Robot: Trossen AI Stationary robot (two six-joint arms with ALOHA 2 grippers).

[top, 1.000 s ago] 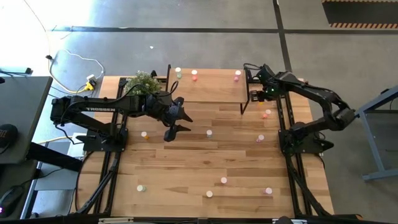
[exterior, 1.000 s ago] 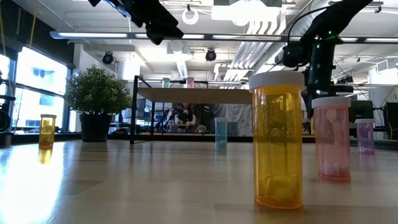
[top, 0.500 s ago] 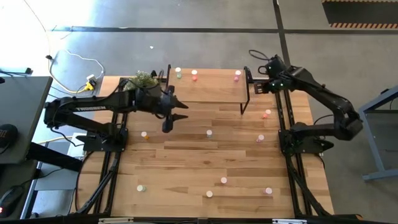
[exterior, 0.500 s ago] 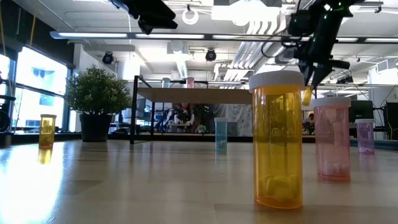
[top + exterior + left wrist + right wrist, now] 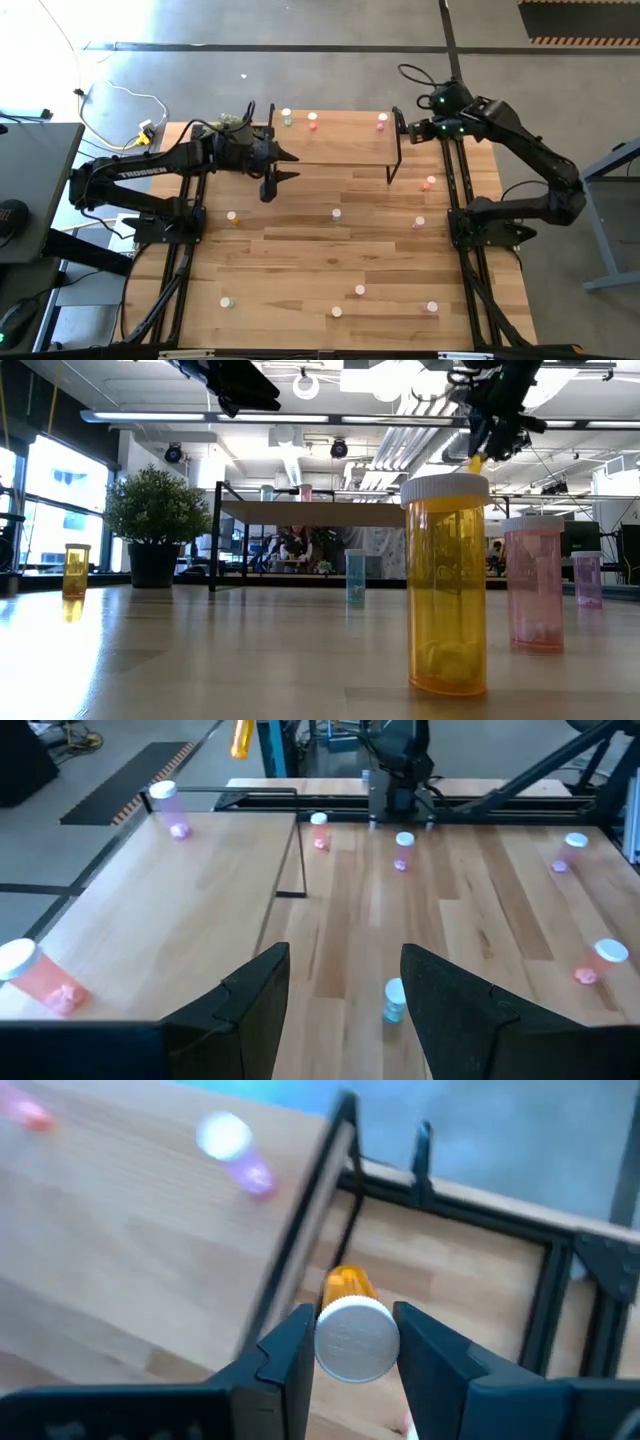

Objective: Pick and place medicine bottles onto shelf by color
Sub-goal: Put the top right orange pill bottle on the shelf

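**A:** Down at the near end of the desk (image 5: 300, 270) there are loose medicine bottles everywhere: a big orange one (image 5: 446, 585) right in front of the low camera, a pink one (image 5: 534, 582) beside it, more scattered further up. Which step are we at?

**B:** Mid-carry, I'd say. The right gripper (image 5: 345, 1342) is clamped on an orange bottle (image 5: 349, 1330), held in the air just off the right end of the shelf (image 5: 335, 137). Next it has to swing in over the wood top and set the bottle down, away from the green (image 5: 287, 118), red-pink (image 5: 313, 121) and magenta (image 5: 382, 121) ones already standing along the far edge.

**A:** And the left arm?

**B:** The left gripper (image 5: 340, 980) is partly open with nothing in it, hovering by the shelf's left end near the potted plant (image 5: 155, 520).

**A:** Changed from a second ago?

**B:** Yep. The right gripper has climbed from low beside the shelf leg to above shelf height, and the left one drifted from mid-desk back toward the shelf.
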